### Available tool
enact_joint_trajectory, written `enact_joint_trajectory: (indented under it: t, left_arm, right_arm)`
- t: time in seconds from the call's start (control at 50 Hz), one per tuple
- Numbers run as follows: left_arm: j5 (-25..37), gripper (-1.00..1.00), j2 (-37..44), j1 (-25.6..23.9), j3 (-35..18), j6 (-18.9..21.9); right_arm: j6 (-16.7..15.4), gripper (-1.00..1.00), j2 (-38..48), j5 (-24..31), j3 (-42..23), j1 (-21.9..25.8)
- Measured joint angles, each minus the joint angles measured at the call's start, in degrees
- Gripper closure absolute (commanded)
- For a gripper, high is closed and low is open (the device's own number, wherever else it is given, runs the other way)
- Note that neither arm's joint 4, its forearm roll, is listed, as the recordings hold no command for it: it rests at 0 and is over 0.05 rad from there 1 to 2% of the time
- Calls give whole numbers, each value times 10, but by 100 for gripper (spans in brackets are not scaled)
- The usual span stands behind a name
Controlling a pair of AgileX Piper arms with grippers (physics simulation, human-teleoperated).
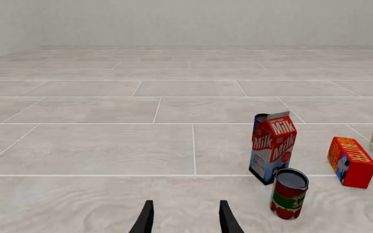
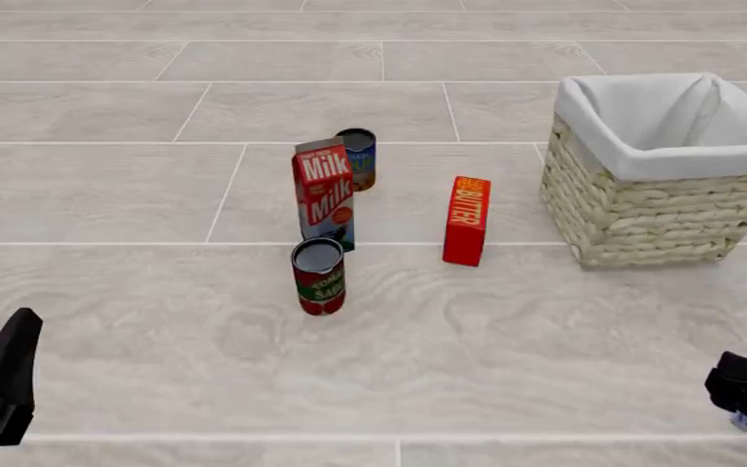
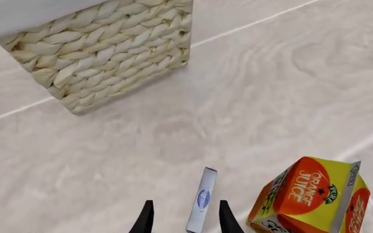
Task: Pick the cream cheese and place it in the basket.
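On my right wrist camera, the right gripper (image 3: pixel 183 218) has its fingers spread, and the thin pale blue-and-white cream cheese packet (image 3: pixel 201 206) stands on edge between them; I cannot tell whether they touch it. A yellow-and-orange juice carton (image 3: pixel 313 201) sits just beside it. The pale woven wicker basket (image 2: pixel 653 209) stands well apart ahead. My left gripper (image 1: pixel 183 218) is spread over bare floor.

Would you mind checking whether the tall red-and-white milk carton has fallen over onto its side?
No, in the front view the red-and-white milk carton stands upright on the floor, with a red-labelled can upright just in front of it.
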Motion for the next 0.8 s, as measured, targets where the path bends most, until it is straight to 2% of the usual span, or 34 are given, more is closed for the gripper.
enact_joint_trajectory:
  t: [0.8]
  left_arm:
    - [0, -100, 0, 0, 0, 0]
  right_arm:
    - [3, -100, 256, -221, 0, -1]
